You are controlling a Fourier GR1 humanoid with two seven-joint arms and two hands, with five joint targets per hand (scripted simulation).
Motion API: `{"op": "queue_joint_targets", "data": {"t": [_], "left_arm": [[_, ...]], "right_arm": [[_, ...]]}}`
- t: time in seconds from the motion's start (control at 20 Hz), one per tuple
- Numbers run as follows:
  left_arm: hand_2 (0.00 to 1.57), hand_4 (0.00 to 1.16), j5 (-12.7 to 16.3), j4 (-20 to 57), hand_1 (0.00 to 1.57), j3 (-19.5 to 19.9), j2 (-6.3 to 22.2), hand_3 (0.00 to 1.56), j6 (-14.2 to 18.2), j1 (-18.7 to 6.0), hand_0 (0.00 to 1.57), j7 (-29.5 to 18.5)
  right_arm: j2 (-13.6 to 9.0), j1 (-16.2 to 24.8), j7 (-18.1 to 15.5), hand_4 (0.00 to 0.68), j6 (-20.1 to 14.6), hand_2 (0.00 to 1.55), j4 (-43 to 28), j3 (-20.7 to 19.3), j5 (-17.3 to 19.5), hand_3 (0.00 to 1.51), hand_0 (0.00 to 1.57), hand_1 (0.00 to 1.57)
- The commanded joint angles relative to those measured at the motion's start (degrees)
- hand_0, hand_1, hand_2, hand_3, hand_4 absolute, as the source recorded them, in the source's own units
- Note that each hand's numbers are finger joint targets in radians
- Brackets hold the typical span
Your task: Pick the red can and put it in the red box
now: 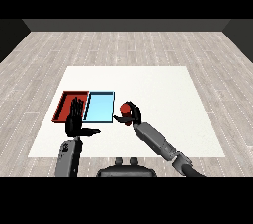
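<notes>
The red can (127,108) stands upright just right of the light blue tray, and my right hand (132,117) is curled round it, thumb pointing left. The red tray (68,104) lies at the table's left side, next to the light blue tray (100,105). My left hand (75,119) is raised over the red tray's right part, fingers straight and pointing up, thumb stretched to the right. It hides part of the red tray's inside.
The white table (158,94) stretches wide to the right and behind the trays. Its front edge is crossed by both forearms. Grey wooden floor surrounds it.
</notes>
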Motion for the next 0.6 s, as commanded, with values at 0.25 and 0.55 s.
{"op": "queue_joint_targets", "data": {"t": [0.25, 0.55], "left_arm": [[0.00, 0.00, -1.2, -0.1, 0.00, -0.8, 1.5, 0.00, -0.9, -1.2, 0.00, 1.5], [0.00, 0.00, -2.5, -4.0, 0.00, -6.7, -1.4, 0.00, 0.6, -2.5, 0.00, 7.9]], "right_arm": [[-5.9, 5.3, 4.3, 0.623, -4.3, 1.47, -20.8, -1.1, 7.3, 1.40, 1.54, 1.54], [-10.9, 7.3, 6.8, 0.633, -3.1, 1.42, -32.1, -2.7, 10.9, 1.39, 1.46, 1.46]]}}
